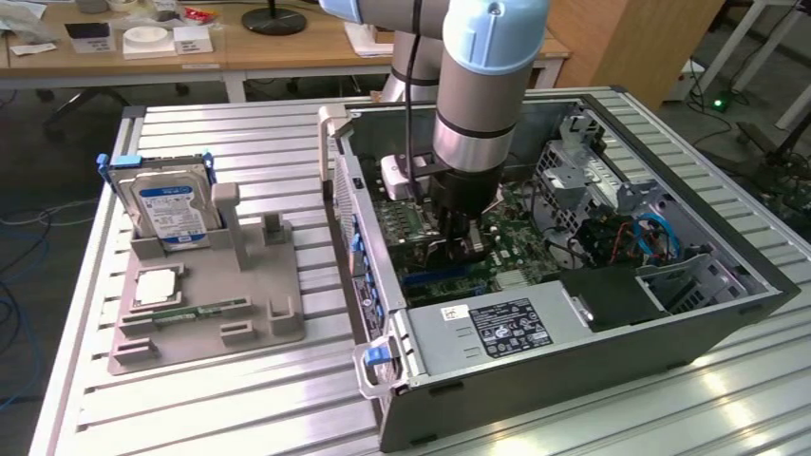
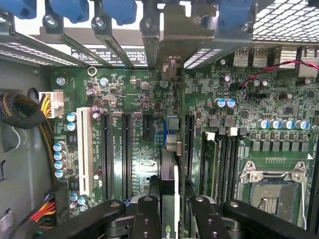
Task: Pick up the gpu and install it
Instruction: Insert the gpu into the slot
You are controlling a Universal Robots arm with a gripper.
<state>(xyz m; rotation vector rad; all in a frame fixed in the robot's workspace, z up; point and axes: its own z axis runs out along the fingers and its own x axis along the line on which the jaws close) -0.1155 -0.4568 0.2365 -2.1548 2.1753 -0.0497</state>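
The arm had reached down into the open computer case (image 1: 709, 313), and the work stood at the installing step: the gripper (image 2: 168, 206) was clenched on the gpu (image 2: 168, 184), holding the thin card on edge between its two black fingers (image 2: 145, 219). In the wrist view the card ran away from the fingers toward the rear wall of the case, its metal bracket (image 2: 172, 67) standing up at the opening among the blue slot latches (image 2: 119, 10). It stood over the green motherboard (image 2: 134, 89), in line with the blue-edged expansion slot (image 2: 165, 132) that lay between the black slots (image 2: 125, 149) and the memory sockets (image 2: 222, 154). Whether its connector edge was already touching that slot, or just above it, could not be told. In the exterior view the gripper (image 1: 462, 237) stood deep among the boards, and the hard drive (image 1: 167, 204) sat untouched in its grey holder (image 1: 254, 313) on the table, at the exterior view's left. To my judgement, seating the card would call for a straight, even press downward, with the bracket kept square in its opening so the card did not tilt or bind.
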